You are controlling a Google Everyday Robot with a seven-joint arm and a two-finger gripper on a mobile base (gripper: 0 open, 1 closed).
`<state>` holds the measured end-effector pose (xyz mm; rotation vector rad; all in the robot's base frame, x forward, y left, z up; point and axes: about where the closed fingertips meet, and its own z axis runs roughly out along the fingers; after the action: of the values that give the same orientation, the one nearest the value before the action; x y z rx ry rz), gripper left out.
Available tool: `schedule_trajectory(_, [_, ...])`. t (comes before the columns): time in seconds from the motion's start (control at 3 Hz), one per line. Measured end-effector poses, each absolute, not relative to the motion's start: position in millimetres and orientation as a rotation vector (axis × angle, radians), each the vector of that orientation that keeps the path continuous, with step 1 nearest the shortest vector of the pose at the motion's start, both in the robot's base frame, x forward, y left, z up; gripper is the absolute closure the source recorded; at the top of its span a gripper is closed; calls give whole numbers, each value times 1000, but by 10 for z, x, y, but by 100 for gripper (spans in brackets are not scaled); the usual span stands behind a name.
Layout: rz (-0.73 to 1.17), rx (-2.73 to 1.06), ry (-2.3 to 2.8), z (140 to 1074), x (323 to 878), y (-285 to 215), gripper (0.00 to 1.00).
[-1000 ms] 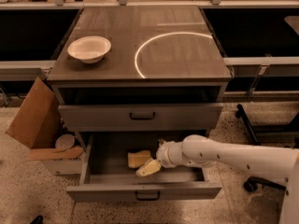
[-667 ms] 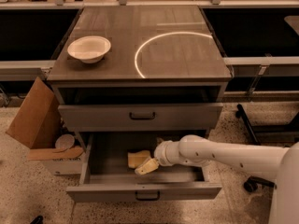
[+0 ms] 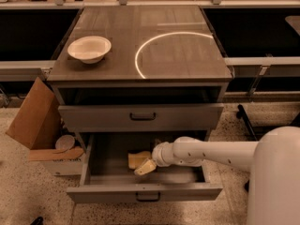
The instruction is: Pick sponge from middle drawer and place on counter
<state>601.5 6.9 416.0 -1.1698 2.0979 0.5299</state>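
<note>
Low in the open drawer [image 3: 187,190], the gripper [image 3: 145,167] sits at the near edge of the sponge [image 3: 137,157]; its jaws are open. This looks like the grasping step. Next it needs a sure hold, then a lift to the surface [image 3: 178,55].

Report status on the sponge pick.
Gripper inside open middle drawer, at the sponge. Sponge on drawer floor. White bowl on counter, not in the way.
</note>
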Motion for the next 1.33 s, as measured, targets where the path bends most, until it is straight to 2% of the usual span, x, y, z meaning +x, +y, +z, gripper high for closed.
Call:
schedule_trajectory(1.0, [426, -1199, 2122, 3768, 6149, 168, 0])
schedule_trajectory(1.33, [419, -1215, 2130, 3688, 6136, 218, 16])
